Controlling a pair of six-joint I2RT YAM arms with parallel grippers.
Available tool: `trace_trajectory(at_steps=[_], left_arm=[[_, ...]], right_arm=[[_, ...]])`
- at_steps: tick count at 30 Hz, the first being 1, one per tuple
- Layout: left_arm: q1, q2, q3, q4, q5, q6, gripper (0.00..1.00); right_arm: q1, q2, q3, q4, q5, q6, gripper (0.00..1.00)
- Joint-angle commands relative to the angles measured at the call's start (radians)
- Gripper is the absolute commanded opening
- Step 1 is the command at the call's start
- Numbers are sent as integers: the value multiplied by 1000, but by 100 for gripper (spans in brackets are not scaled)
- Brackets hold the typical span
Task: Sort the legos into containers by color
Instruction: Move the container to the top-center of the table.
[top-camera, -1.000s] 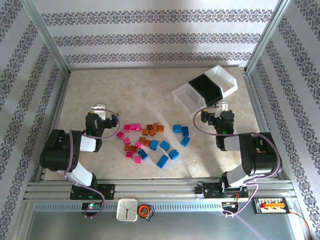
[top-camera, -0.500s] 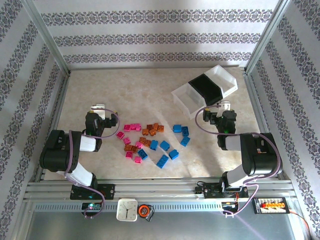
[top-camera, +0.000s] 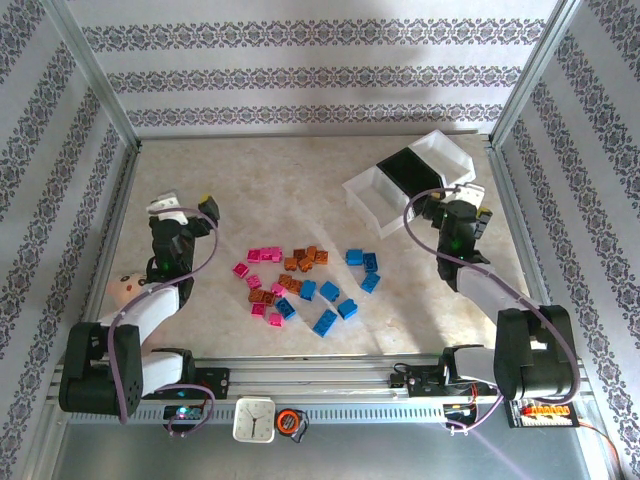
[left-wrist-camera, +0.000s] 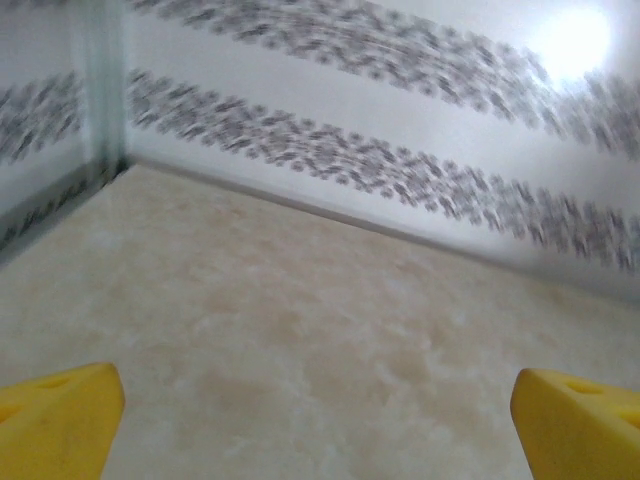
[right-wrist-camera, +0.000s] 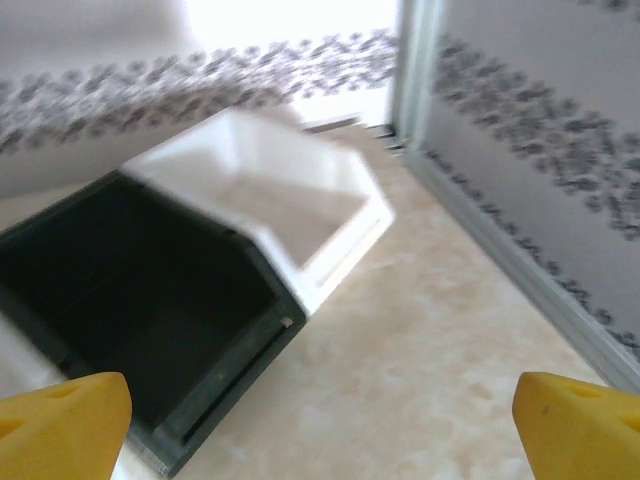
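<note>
Both arms have stretched forward out of their folded crouch: the left gripper (top-camera: 185, 206) has swung toward the left edge of the table (top-camera: 290, 185), and the right gripper (top-camera: 459, 200) now sits just beside the containers (top-camera: 412, 175), facing the black one. Each pincer stands wide apart, holding nothing. The legos (top-camera: 308, 290) lie scattered mid-table between the arms, none in the containers at the far right.

Both arms outstretched — left gripper (top-camera: 186, 205) and right gripper (top-camera: 458, 195), jaws wide apart
</note>
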Motion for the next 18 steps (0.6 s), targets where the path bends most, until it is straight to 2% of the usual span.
trace_trajectory(at_steps=[1, 2, 3, 5, 10, 13, 16, 18], left_arm=[[46, -57, 31, -208, -149, -441, 99], [72, -68, 33, -211, -84, -469, 99], [97, -72, 24, -172, -10, -479, 99], [128, -76, -7, -79, 91, -516, 99], [173, -67, -123, 236, 151, -700, 99], [197, -72, -112, 293, 283, -689, 99], [198, -100, -84, 244, 364, -686, 99], [198, -125, -69, 194, 404, -679, 99]], right_arm=[[-52, -53, 66, -266, 135, 397, 98], [-103, -49, 58, -220, -64, 402, 98], [-142, -32, 57, -177, -206, 421, 98], [-151, 3, 84, -187, -260, 459, 98], [-133, 118, 240, -271, -545, 297, 98], [-80, 202, 352, -359, -622, 183, 97], [-34, 301, 475, -472, -606, 94, 96], [-14, 390, 575, -557, -585, 40, 92]])
